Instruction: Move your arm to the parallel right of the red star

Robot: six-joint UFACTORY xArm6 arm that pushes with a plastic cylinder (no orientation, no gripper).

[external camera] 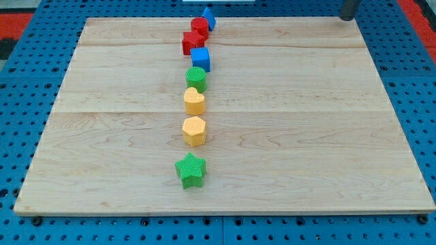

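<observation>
The red star (192, 42) lies near the view's top, in a line of blocks running down the middle of the wooden board (327, 136). Above it sit a red round block (199, 26) and a blue block (208, 17). Just below it is a blue cube (201, 58). My tip (348, 18) shows at the view's top right corner, at the board's far edge, far to the right of the red star and slightly higher in the view.
Down the line from the blue cube come a green round block (196, 77), a yellow heart (194, 101), a yellow hexagon (194, 131) and a green star (191, 170). A blue perforated surface (20, 122) surrounds the board.
</observation>
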